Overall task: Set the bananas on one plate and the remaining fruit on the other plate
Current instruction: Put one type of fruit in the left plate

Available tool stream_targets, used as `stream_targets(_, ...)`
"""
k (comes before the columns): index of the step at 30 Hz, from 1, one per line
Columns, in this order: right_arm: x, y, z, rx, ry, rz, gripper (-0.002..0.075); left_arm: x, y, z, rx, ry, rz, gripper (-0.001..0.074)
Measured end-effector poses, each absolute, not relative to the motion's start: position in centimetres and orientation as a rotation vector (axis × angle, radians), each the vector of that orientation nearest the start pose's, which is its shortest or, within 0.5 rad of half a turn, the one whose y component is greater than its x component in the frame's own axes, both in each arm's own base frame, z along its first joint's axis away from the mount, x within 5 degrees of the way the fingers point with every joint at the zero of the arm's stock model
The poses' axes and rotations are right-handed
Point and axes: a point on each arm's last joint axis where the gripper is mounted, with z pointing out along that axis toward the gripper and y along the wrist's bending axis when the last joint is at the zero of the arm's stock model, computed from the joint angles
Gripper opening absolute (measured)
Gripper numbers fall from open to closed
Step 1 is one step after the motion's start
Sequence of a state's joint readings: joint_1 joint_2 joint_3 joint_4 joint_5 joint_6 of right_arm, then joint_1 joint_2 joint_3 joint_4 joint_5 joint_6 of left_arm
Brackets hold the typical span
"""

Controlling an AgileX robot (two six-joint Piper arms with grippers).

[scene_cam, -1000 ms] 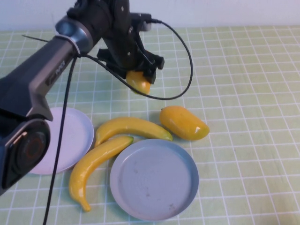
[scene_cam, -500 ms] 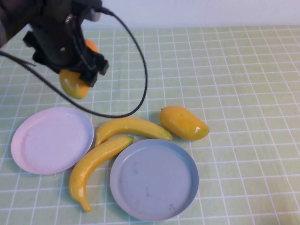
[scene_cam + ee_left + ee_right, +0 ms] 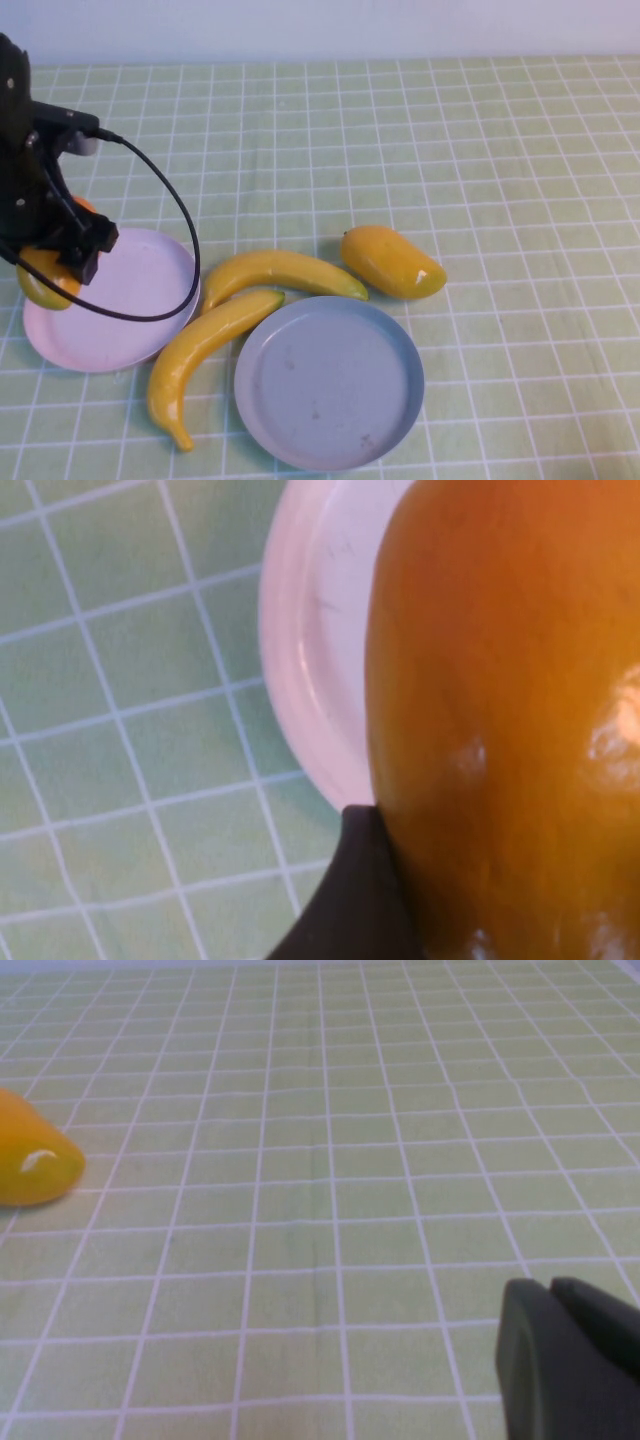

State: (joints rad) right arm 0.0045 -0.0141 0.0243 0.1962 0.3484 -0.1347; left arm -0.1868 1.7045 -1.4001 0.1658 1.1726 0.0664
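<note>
My left gripper [image 3: 57,262] is shut on a yellow-orange mango [image 3: 38,280] and holds it over the left edge of the pale pink plate [image 3: 135,300]. In the left wrist view the mango [image 3: 500,710] fills the right side of the picture, with the pink plate's rim [image 3: 310,660] to the left of it. The second mango [image 3: 392,262] lies on the cloth and shows in the right wrist view [image 3: 35,1163]. Two bananas [image 3: 280,272] [image 3: 200,350] lie between the plates. The grey-blue plate [image 3: 330,385] holds nothing. My right gripper [image 3: 560,1340] is shut over bare cloth, out of the high view.
A green checked tablecloth [image 3: 480,150] covers the table. The left arm's black cable [image 3: 185,230] loops over the pink plate. The back and right of the table hold only cloth.
My left arm has swung from the back middle of the table to the left and down, carrying the mango to the pink plate's left edge. The other fruit has not moved.
</note>
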Motion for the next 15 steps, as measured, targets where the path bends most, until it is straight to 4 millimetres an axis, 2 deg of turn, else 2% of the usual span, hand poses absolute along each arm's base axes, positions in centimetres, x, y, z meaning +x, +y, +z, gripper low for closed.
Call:
stream_targets(11, 5.3, 0.6, 17.5, -0.005, 1.837, 0.099, -0.0017, 36.3, -4.3, 23.2, 0.478, 2.961, 0.18, 0.054)
stream_targets(15, 5.3, 0.6, 17.5, -0.005, 1.837, 0.099, -0.0017, 36.6, -4.4, 22.6, 0.482, 2.963, 0.181, 0.054)
